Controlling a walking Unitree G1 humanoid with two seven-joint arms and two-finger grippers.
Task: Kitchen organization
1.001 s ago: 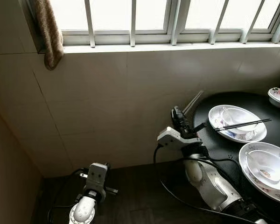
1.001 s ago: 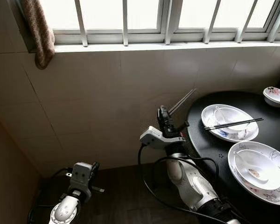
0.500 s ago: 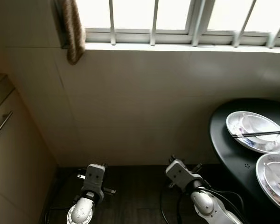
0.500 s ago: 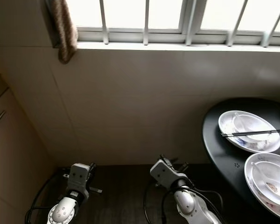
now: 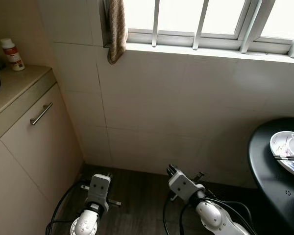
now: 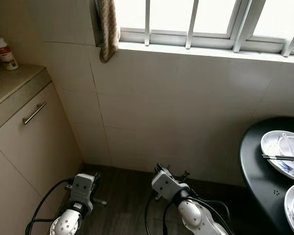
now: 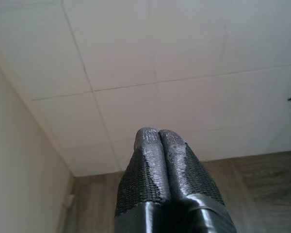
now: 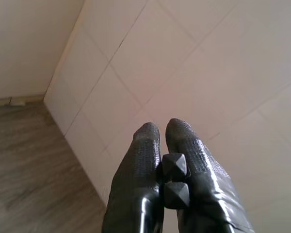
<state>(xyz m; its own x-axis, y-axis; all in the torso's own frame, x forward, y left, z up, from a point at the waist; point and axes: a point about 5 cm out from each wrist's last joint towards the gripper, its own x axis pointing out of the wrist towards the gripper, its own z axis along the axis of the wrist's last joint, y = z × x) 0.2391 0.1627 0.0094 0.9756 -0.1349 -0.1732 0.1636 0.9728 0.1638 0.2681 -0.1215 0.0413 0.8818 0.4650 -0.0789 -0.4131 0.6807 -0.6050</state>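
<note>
A black round table point(image 6: 257, 171) stands at the right. On it lies a patterned plate point(image 6: 270, 155) holding a white bowl point(image 6: 290, 146), with dark chopsticks point(image 6: 279, 157) laid across. A second plate point(image 6: 290, 208) sits nearer me at the table's edge. My left arm point(image 5: 98, 188) and right arm point(image 5: 183, 185) both hang low over the dark floor, away from the table. My left gripper point(image 7: 158, 133) is shut with nothing in it and faces the tiled wall. My right gripper point(image 8: 160, 128) is shut on a pair of chopsticks, its pads held apart, and points at the wall corner.
A beige cabinet point(image 5: 32, 147) with a bar handle point(image 5: 40, 113) stands at the left under a counter point(image 5: 14, 83) with a small red-labelled bottle point(image 5: 12, 54). A brown towel point(image 5: 116, 29) hangs from the barred window point(image 5: 201, 22). Wood floor point(image 5: 137, 191) lies between cabinet and table.
The camera has swung left, bringing in the cabinet, counter and bottle and pushing the table to the right edge. My right arm has dropped from beside the table to low over the floor.
</note>
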